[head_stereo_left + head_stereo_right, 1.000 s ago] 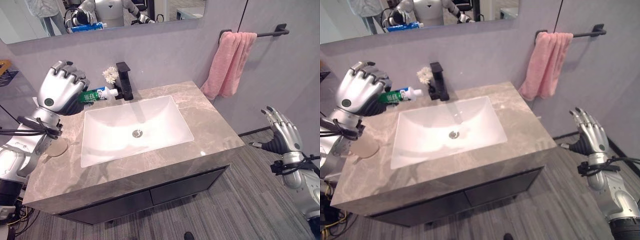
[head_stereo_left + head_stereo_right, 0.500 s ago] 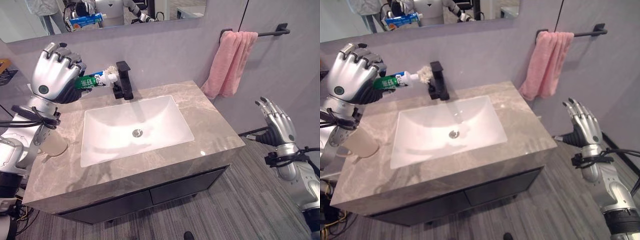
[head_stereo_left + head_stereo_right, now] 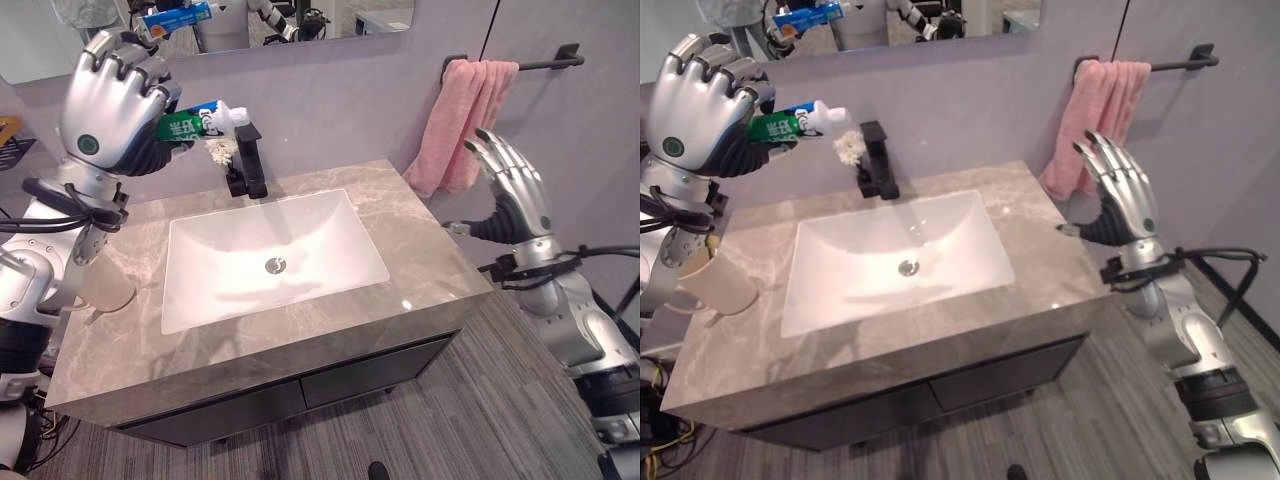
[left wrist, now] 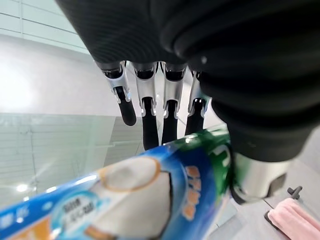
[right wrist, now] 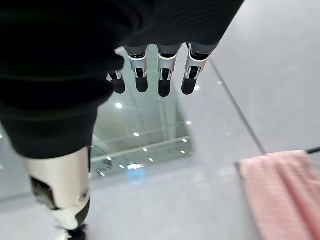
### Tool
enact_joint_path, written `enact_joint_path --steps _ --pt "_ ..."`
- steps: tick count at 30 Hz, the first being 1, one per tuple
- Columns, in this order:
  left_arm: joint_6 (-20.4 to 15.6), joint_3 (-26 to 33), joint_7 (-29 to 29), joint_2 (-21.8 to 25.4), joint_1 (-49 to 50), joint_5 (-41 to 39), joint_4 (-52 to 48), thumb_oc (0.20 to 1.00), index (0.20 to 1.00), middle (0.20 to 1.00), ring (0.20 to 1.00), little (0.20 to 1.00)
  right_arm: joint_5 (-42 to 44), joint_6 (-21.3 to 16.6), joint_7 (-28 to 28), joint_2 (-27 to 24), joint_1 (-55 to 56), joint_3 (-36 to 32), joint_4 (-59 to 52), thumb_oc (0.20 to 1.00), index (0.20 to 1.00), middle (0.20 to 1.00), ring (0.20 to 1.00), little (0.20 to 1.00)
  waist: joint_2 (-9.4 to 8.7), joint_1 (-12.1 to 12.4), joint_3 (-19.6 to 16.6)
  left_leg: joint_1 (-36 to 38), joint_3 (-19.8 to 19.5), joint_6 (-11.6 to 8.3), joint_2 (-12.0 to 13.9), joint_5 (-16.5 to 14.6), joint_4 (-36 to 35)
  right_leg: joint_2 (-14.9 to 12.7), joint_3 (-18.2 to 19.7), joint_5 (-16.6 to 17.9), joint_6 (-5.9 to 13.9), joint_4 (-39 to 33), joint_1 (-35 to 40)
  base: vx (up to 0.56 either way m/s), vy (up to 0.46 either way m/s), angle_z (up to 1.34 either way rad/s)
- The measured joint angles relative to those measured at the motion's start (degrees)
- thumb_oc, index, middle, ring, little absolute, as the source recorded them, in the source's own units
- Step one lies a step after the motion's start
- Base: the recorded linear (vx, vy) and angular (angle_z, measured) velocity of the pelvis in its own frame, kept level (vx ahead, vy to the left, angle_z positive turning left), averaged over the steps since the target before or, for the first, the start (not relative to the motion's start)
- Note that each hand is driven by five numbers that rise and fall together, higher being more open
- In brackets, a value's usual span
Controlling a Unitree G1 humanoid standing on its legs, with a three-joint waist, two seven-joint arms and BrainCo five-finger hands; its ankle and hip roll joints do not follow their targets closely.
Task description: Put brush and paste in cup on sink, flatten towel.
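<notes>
One grey marble vanity top (image 3: 420,250) with white basin (image 3: 270,255). Pink towel (image 3: 462,125) hangs bunched on wall bar. Right hand (image 3: 512,195) raised near towel, fingers straight, empty. Left hand (image 3: 115,105) clenched around toothpaste tube (image 3: 195,122), above the beige cup (image 3: 715,285) at counter's left edge.

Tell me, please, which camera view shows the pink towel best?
The left eye view: the whole pink towel hangs bunched over the towel bar. The right eye view shows nearly the same, with the right robot hand nearby. Each wrist view catches an edge.
</notes>
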Motion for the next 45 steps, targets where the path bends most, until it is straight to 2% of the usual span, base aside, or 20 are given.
enact_joint_path --steps 11,18,23,24,29,33,34,38,40,41,42,43,44,45 --pt "1.1 -0.2 0.5 6.6 -0.8 0.0 0.1 0.2 0.2 0.2 0.2 0.2 0.2 -0.1 1.7 1.3 0.3 1.9 -0.1 1.0 1.0 1.0 1.0 1.0 0.05 1.3 0.0 -0.4 -0.4 -0.01 0.0 0.0 0.0 0.0 -0.7 -0.1 -0.12 0.0 0.0 0.0 0.0 0.03" --pt "1.7 1.8 1.2 9.6 1.1 -0.1 0.3 0.2 0.2 0.2 0.2 0.2 2.2 -0.4 3.0 1.4 10.0 1.1 0.0 1.0 1.0 1.0 1.0 1.0 0.03 2.2 0.0 -0.8 -1.5 -0.05 0.0 0.1 0.0 0.0 -1.4 -0.3 -0.26 0.4 0.1 0.01 0.004 0.05" --pt "2.1 9.6 1.5 12.9 12.8 -0.1 1.8 0.2 0.2 0.2 0.2 0.2 2.1 -0.1 3.0 1.6 24.1 -7.2 3.1 1.0 1.0 1.0 1.0 1.0 -0.17 2.6 0.2 -1.2 -1.9 -0.05 0.0 0.0 0.0 -0.1 -1.9 -0.6 -0.19 0.3 -0.1 0.01 0.015 0.04" --pt "2.2 13.1 1.6 13.1 16.4 0.0 2.1 0.2 0.2 0.2 0.2 0.2 1.9 0.1 2.8 2.1 27.2 -10.4 4.3 1.0 1.0 1.0 1.0 1.0 -0.19 2.5 0.2 -1.5 -2.0 -0.04 0.0 0.0 0.0 -0.1 -2.1 -0.6 -0.19 0.1 -0.3 0.01 0.014 0.06" --pt "2.6 19.1 2.0 13.5 23.5 0.0 3.6 0.2 0.2 0.2 0.2 0.2 1.0 0.9 0.9 2.7 32.5 -17.2 8.8 1.0 1.0 1.0 1.0 1.0 -0.3 2.4 0.4 -1.7 -2.4 -0.04 -0.1 0.0 0.0 -0.2 -2.5 -0.8 -0.09 0.2 -0.4 0.01 0.021 0.04" --pt "3.0 23.4 3.0 13.6 29.4 0.0 5.2 0.2 0.2 0.2 0.2 0.2 2.7 2.2 -2.5 5.1 35.0 -23.7 17.8 1.0 1.0 1.0 1.0 1.0 -0.24 2.2 0.4 -1.9 -2.8 -0.04 -0.2 0.0 0.0 -0.3 -2.8 -0.9 -0.08 0.4 -0.3 0.0 0.041 0.05" --pt "3.4 24.5 3.3 13.7 31.9 -0.1 6.8 0.2 0.2 0.2 0.2 0.2 5.2 3.8 -3.9 5.4 35.5 -25.5 22.6 1.0 1.0 1.0 1.0 1.0 -0.03 2.2 0.6 -2.0 -2.9 -0.01 -0.4 0.0 0.0 -0.5 -2.9 -0.9 -0.04 0.4 -0.4 0.0 0.034 0.01" --pt "3.5 25.3 3.3 14.2 34.0 -0.1 8.5 0.2 0.2 0.2 0.2 0.2 10.5 4.5 -6.1 6.5 35.8 -26.2 30.2 1.0 1.0 1.0 1.0 1.0 0.02 1.6 0.6 -2.1 -2.9 0.02 -0.4 0.0 -0.1 -0.5 -2.9 -0.9 0.03 0.3 -0.7 0.0 0.025 0.0" --pt "3.2 25.2 3.7 17.2 36.0 -0.1 9.1 0.2 0.2 0.2 0.2 0.2 12.8 3.8 -7.6 7.4 34.3 -27.0 36.2 1.0 1.0 1.0 1.0 1.0 0.03 1.4 0.6 -2.7 -3.0 0.0 -0.4 0.1 -0.2 -0.6 -2.9 -0.9 0.05 0.3 -1.1 -0.01 0.016 0.0" --pt "3.2 25.2 3.7 18.2 36.7 -0.1 9.7 0.2 0.2 0.2 0.2 0.2 15.3 4.6 -7.8 7.7 32.4 -27.1 42.4 1.0 1.0 1.0 1.0 1.0 0.06 1.3 0.6 -2.7 -3.0 0.0 -0.5 0.1 -0.2 -0.6 -2.9 -0.9 0.07 0.4 -1.0 0.0 0.0 0.0" --pt "3.3 25.2 3.9 18.2 36.9 -0.1 10.1 0.2 0.2 0.2 0.2 0.2 17.6 5.2 -8.3 8.1 32.8 -27.3 44.0 1.0 1.0 1.0 1.0 1.0 0.42 1.4 0.6 -2.7 -3.1 0.04 -0.7 0.0 -0.2 -0.8 -3.0 -0.9 0.08 0.4 -1.0 0.0 0.0 0.0" --pt "3.3 25.4 4.1 18.3 37.3 -0.1 10.6 0.2 0.2 0.2 0.2 0.2 19.4 5.0 -8.4 8.7 33.4 -27.4 45.2 1.0 1.0 1.0 1.0 1.0 0.72 1.4 0.7 -2.7 -3.1 0.04 -0.7 0.0 -0.2 -0.9 -3.0 -0.9 0.13 0.3 -1.0 -0.01 0.018 0.03" --pt "3.3 25.3 4.1 18.3 37.5 -0.1 11.2 0.2 0.2 0.2 0.2 0.2 23.4 3.4 -8.6 9.6 30.9 -27.3 51.3 1.0 1.0 1.0 1.0 1.0 0.83 1.3 0.8 -2.7 -3.1 0.05 -0.7 0.0 0.0 -0.9 -3.0 -0.9 0.14 0.3 -1.0 -0.05 0.01 0.02" --pt "3.3 25.1 4.1 18.3 37.5 -0.2 11.4 0.2 0.2 0.2 0.2 0.2 28.6 4.0 -8.2 10.5 28.8 -26.7 56.7 1.0 1.0 1.0 1.0 1.0 0.89 1.5 0.8 -2.9 -3.2 0.05 -0.7 0.0 0.0 -0.9 -3.1 -0.9 0.16 0.5 -1.1 0.0 0.0 0.0"
